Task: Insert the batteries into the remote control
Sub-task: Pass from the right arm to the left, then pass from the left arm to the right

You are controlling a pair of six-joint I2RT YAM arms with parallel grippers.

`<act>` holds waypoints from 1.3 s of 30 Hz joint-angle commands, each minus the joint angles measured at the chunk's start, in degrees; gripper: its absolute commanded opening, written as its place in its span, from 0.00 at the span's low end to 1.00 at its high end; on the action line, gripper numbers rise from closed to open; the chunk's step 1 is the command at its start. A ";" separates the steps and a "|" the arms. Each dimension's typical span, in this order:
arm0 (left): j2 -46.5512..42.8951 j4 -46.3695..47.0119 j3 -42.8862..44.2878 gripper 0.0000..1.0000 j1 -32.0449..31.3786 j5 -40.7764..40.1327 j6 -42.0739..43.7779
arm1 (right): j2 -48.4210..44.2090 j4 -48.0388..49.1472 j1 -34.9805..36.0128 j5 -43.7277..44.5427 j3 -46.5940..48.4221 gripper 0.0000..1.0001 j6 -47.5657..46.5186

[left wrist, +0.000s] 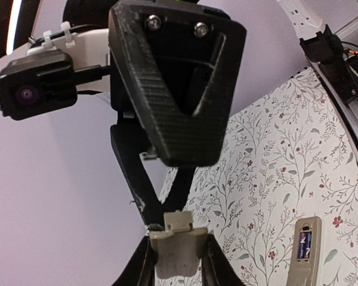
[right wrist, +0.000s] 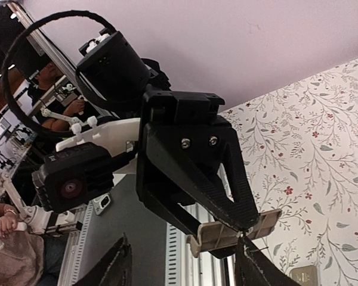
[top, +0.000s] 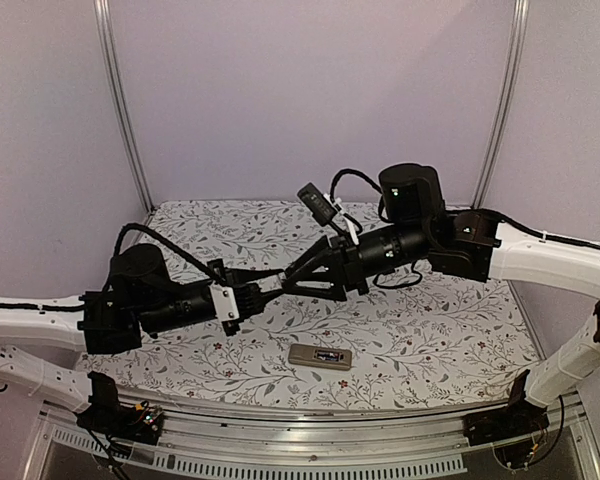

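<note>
The remote control (top: 320, 356) lies back up on the floral table near the front edge. In the left wrist view the remote control (left wrist: 306, 253) shows dark batteries (left wrist: 305, 244) lying in its open recess. Both arms meet in the air above the table's middle. My left gripper (left wrist: 176, 244) is shut on a small flat grey cover piece (left wrist: 176, 256), pinched by its two side edges. My right gripper (right wrist: 183, 250) is open, one fingertip (right wrist: 246, 249) close against the cover piece (right wrist: 235, 231). From above, the left gripper (top: 265, 287) and right gripper (top: 292, 277) nearly touch.
The floral table cover (top: 430, 330) spreads around the remote. A metal rail (top: 310, 440) runs along the near edge, pale walls enclose the back and sides. The right arm's cable (top: 400, 280) hangs low over the table.
</note>
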 commanded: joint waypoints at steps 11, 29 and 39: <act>5.36 -8.58 6.62 0.23 0.41 -9.27 -5.37 | 0.30 -12.27 4.14 30.66 4.08 0.63 2.65; 7.56 -9.06 7.45 0.23 0.49 -11.95 -6.19 | 4.73 -9.59 4.93 29.54 4.61 0.39 4.93; 9.56 -9.11 8.82 0.23 0.65 -14.75 -6.53 | 7.59 -11.19 5.75 33.62 5.76 0.21 7.19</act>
